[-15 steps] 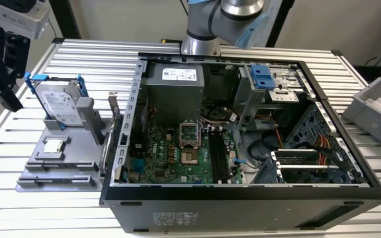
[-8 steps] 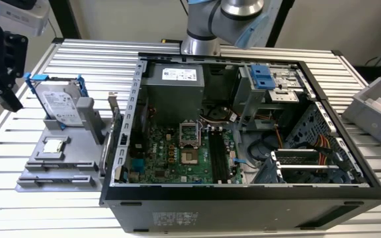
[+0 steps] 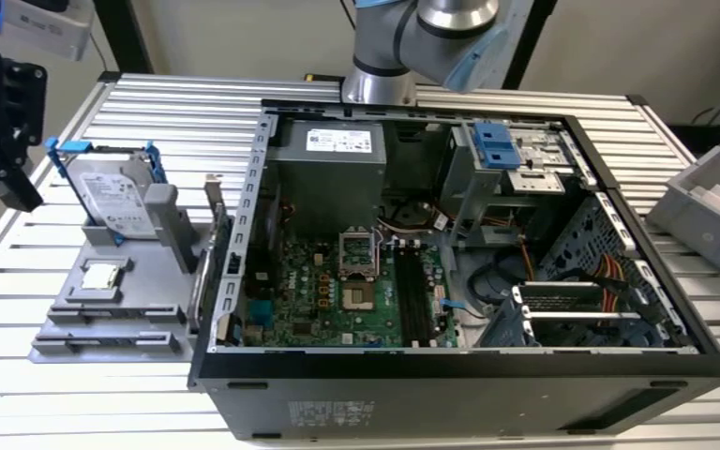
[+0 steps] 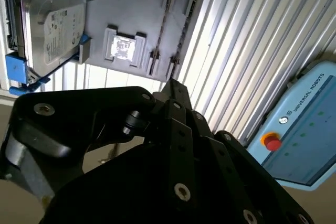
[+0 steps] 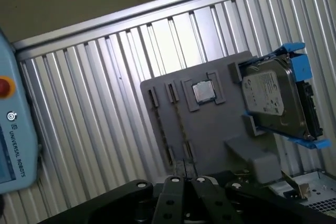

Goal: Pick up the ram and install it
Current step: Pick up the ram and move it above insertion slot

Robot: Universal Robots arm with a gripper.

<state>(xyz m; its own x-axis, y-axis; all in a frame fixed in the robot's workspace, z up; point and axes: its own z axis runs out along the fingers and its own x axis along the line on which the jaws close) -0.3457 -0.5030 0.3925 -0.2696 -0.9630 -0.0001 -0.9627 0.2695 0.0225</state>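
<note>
now | gripper point(image 5: 187, 180) closed (near holder point(image 5: 215, 129)) | ram point(image 5: 181, 127): slotted edge-on | drive point(image 5: 275, 98): 1 | chip point(image 5: 203, 92): 1

The table point(image 3: 147, 103) is ribbed bare metal, silvery with a soft sheen. The grey holder point(image 3: 123, 323) on it looks like matt plastic. The hard drive point(image 3: 116, 202) has a bright, smooth metal shell with a white paper label and sits in a blue plastic bracket point(image 3: 72, 147). The small chip point(image 3: 101, 275) has a shiny metal top. The computer case point(image 3: 460, 398) is matt dark sheet metal outside and bare grey metal inside. The hand point(image 4: 170, 85) is matt black with bright metal screw heads. The pendant point(image 4: 310, 129) has a smooth pale-blue plastic shell.
</note>
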